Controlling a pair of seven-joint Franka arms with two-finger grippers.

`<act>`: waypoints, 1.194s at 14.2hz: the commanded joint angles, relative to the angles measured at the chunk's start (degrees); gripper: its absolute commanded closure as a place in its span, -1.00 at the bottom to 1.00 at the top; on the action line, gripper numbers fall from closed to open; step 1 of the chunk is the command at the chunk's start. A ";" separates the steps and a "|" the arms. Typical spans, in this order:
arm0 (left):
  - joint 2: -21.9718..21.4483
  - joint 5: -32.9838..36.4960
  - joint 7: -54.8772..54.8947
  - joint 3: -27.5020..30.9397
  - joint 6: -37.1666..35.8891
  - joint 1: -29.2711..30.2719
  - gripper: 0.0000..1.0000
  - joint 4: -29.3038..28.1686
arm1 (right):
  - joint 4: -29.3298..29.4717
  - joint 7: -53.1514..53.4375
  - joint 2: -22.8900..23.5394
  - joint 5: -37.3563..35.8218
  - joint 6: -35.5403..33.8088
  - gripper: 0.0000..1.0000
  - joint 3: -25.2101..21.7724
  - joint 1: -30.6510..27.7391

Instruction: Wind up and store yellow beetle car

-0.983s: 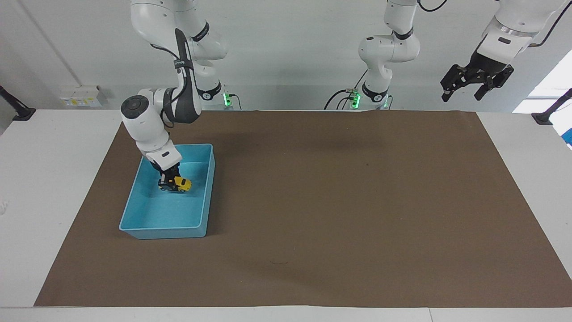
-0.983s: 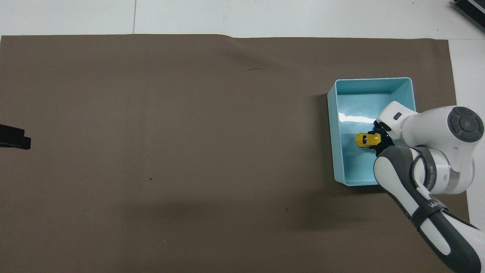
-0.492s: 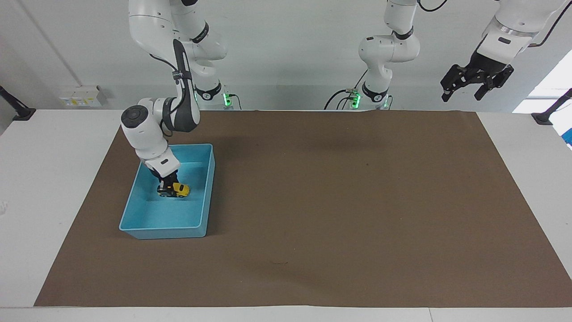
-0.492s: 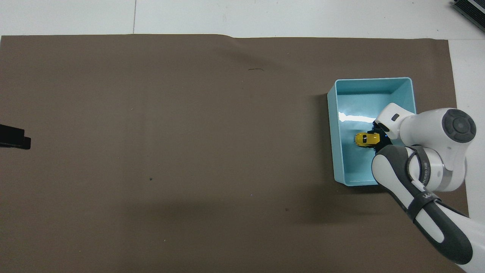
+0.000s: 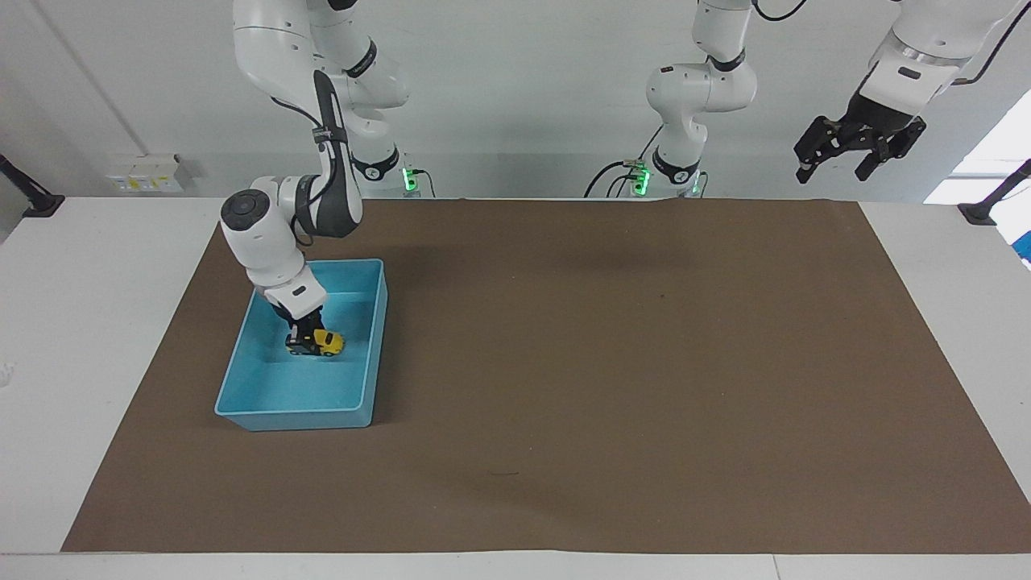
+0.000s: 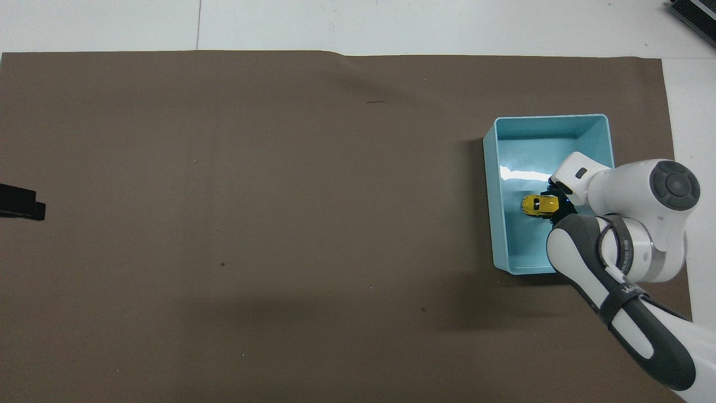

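My left pincer (image 5: 834, 167) waited high in the upper corner of the facing view, at my left arm's end of the table (image 5: 80, 338). Its jaws were spread wide and it had hold of nothing.

My right pincer (image 5: 304, 341) was reached down inside the light blue bin (image 5: 378, 322), in the middle band of that view at my right arm's end. It sat against one end of the yellow beetle car (image 5: 329, 342). I could not tell whether it was gripping the car or had let go.

The car lay low within the bin, about midway along its length and nearer the wall that faces the table's middle. Whether its wheels rested on the bin's floor I could not tell.

The bin stood on the brown mat (image 5: 612, 362), near the mat's edge at my right arm's end. The mat stretched on to the lower edge of the facing view.
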 commanded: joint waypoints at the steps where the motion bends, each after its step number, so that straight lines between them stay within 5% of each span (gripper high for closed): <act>1: -0.57 -0.62 0.35 -0.17 -0.99 0.71 -1.00 0.16 | 1.90 0.19 -0.06 -0.66 -1.99 -1.00 0.50 -0.28; 17: -0.57 -0.62 0.35 -0.17 -0.99 0.71 -1.00 0.16 | 13.50 8.08 -5.95 0.75 -20.27 -1.00 1.11 -0.01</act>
